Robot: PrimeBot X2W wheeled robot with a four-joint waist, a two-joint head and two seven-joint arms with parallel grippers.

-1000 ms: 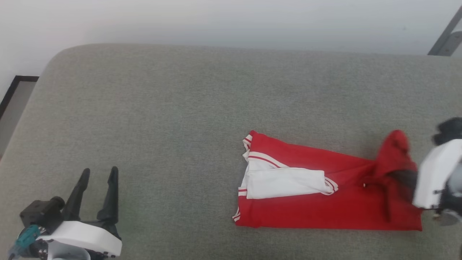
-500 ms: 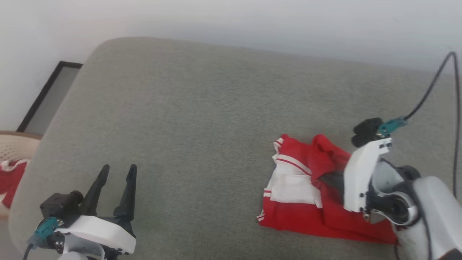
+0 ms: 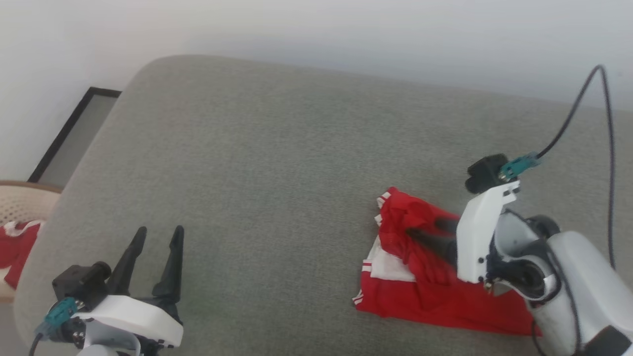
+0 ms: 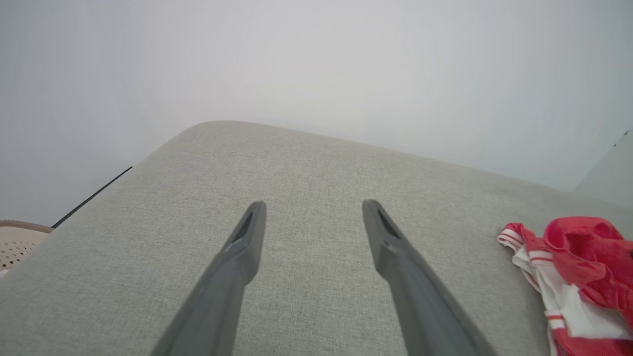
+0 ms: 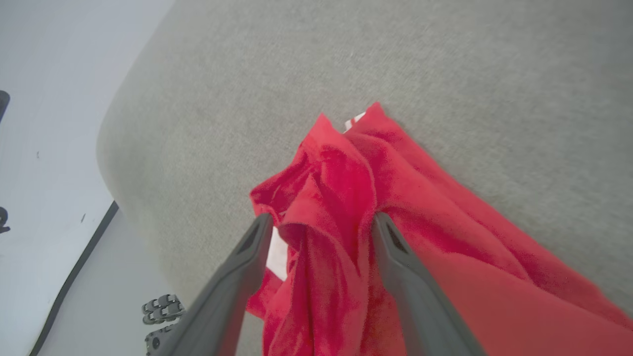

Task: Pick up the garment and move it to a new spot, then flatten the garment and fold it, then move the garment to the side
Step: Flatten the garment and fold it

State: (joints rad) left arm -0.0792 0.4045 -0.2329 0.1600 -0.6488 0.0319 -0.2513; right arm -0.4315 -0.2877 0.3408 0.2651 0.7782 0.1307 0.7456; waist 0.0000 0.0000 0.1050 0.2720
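The garment [image 3: 435, 296], a red shirt with white sleeves and striped trim, lies in a rumpled fold on the grey cushioned surface [image 3: 272, 163] at the right. Its red end is bunched on top of the white sleeve part. My right gripper [image 3: 418, 227] is low over that bunch, open, with a ridge of red cloth [image 5: 336, 198] standing loose between its spread fingers [image 5: 321, 220]. My left gripper [image 3: 159, 230] is open with nothing in it at the lower left, well away from the garment [image 4: 583, 247], which sits to the right of its fingers [image 4: 314, 205].
A pale basket [image 3: 20, 202] holding red and white cloth stands off the surface's left edge, also seen as the basket [image 4: 15, 237]. A black skirting strip runs along the foot of the wall behind it. A black cable [image 3: 578, 109] arcs up from my right wrist.
The head camera has shifted. My right gripper carried the garment's right end leftwards over the sleeve end, halving its length, then opened its jaws. The left gripper stayed open.
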